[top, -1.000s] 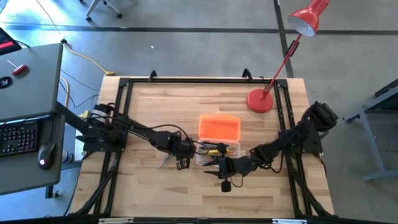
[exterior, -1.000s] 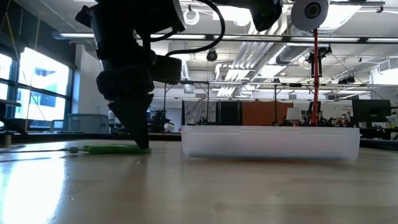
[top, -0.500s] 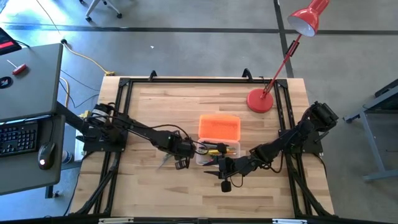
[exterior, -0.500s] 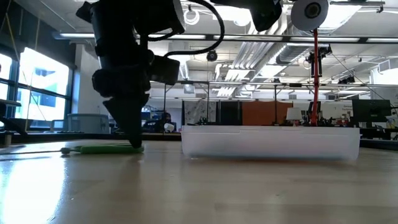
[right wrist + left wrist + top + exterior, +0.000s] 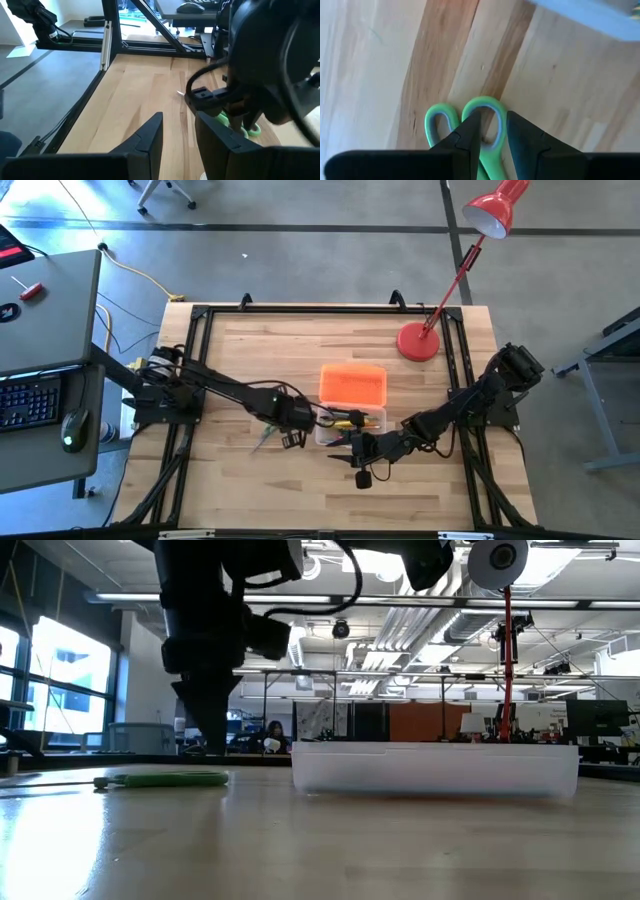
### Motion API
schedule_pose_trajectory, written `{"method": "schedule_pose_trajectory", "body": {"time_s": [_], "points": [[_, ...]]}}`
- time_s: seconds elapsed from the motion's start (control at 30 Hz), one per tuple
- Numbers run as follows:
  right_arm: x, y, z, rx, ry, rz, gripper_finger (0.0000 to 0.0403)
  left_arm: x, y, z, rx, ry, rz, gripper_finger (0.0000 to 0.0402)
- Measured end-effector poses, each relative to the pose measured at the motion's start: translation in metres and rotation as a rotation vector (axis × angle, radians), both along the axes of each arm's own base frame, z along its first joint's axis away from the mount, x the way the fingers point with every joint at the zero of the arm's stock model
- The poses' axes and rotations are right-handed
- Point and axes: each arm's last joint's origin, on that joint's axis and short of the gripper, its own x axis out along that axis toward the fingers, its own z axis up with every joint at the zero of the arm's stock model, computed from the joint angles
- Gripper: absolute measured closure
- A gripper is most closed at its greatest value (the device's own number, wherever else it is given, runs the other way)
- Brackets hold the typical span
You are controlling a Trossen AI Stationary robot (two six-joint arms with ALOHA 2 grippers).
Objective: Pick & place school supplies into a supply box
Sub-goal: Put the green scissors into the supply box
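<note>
The green-handled scissors (image 5: 262,439) lie flat on the wooden table just left of the supply box; they show also in the low view (image 5: 160,779). My left gripper (image 5: 291,436) hangs straight above their handle loops (image 5: 434,116), slightly open and clear of them (image 5: 210,745). The supply box, a clear case (image 5: 350,427) (image 5: 435,768), holds several pencils and pens (image 5: 350,418). Its orange lid (image 5: 352,384) lies behind it. My right gripper (image 5: 360,460) waits, open, at the box's near side, pointing toward the scissors (image 5: 235,124).
The red lamp stands with its round base (image 5: 418,342) near the table's far right corner and its head leaning out over that corner. A black frame (image 5: 200,360) borders the table. Bare wood lies left of the scissors and along the near edge.
My left gripper, with its fingertips down at the scissors, moved a little toward the table's left and the scissors slid that way with it. It then rose off them. The scissors now lie flat, slightly farther from the box. The right arm kept still.
</note>
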Motion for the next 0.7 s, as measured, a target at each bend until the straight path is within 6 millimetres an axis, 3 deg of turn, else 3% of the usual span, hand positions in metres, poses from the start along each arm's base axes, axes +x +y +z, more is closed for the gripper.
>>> {"method": "schedule_pose_trajectory", "body": {"time_s": [0.7], "points": [[0.0, 0.0, 0.0, 0.0, 0.0, 0.0, 0.0308, 0.008, -0.002, -0.033, -0.003, 0.047, 0.036, 0.0277]]}}
